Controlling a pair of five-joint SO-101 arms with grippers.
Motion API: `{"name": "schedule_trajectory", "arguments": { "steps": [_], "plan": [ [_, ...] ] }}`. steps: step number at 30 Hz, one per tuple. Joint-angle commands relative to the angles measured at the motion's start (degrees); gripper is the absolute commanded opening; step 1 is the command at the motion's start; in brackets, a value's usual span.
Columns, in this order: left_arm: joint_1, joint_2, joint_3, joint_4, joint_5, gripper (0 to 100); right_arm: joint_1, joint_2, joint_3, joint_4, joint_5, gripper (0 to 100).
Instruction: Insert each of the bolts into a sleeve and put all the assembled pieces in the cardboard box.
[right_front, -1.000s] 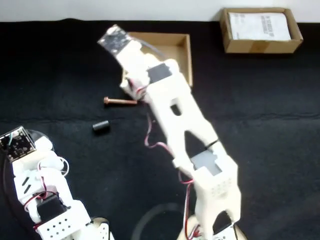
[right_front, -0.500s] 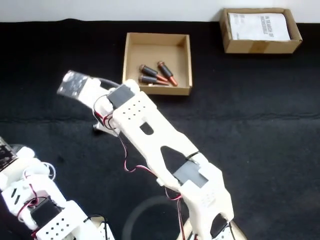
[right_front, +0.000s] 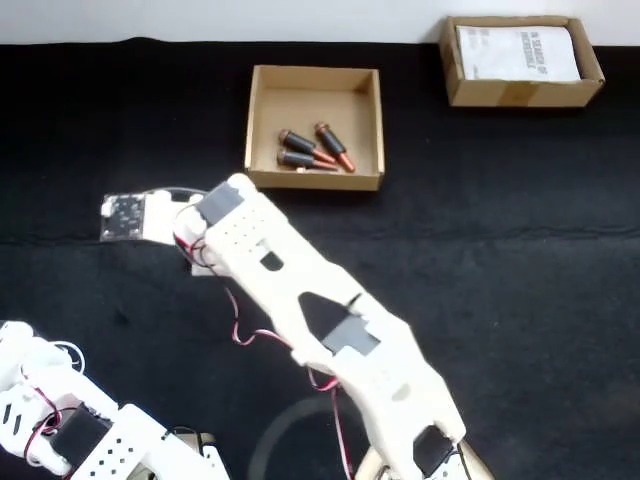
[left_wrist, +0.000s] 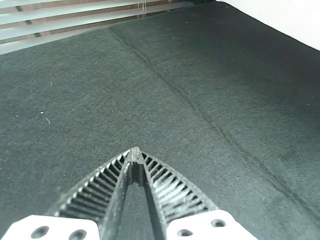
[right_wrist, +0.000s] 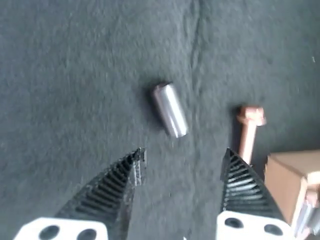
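Swinging away from the cardboard box (right_front: 315, 181) over the last second, the right arm (right_front: 300, 290) now reaches out over the spot on the black mat (right_front: 520, 280) where the loose parts lie, while the left arm (right_front: 60, 440) has drawn back toward the near corner of the table. With the arm out of the way, the box shows three assembled pieces (right_front: 315, 150) lying together on its floor, so most of the job looks done. One pair is left. In the right wrist view the dark sleeve (right_wrist: 170, 110) lies on its side on the mat, and the copper bolt (right_wrist: 248, 132) lies just beside it, apart from it and not yet inserted, with a corner of the box close by. The right gripper (right_wrist: 183, 152) hangs above them with its jaws spread wide and nothing between them, the sleeve just ahead of the tips. The left gripper (left_wrist: 135, 152) is closed on nothing, its tips meeting over bare mat. What is left, by my reckoning, is to pick up this last pair, join them, and drop the piece in with the other three.
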Motion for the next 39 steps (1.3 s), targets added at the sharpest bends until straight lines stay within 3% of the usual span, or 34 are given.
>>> {"name": "schedule_trajectory", "arguments": {
  "steps": [1,17,20,24,32,36,39],
  "plan": [
    [-0.84,-0.48,0.92,0.26,-0.18,1,-1.27,4.62,-8.66,-0.57,0.97,22.7],
    [-0.84,-0.48,0.92,0.35,-0.18,1,-1.19,23.78,-27.65,4.53,1.05,22.6],
    [-0.84,-0.48,0.92,0.44,-0.18,1,-1.19,25.98,-30.20,4.26,1.14,16.7],
    [-0.84,-0.48,0.92,1.23,-0.18,1,-0.57,28.70,-34.15,4.26,1.23,0.1],
    [-0.31,-0.48,0.92,7.82,-0.18,1,1.36,26.77,-40.40,9.19,4.04,0.8],
    [3.56,-0.48,0.75,10.55,-0.35,1,3.12,21.76,-46.55,15.60,-0.26,0.8],
    [11.30,-0.48,-1.01,13.98,-0.18,1,4.53,17.01,-49.36,20.44,-3.96,0.8]
  ]
}}
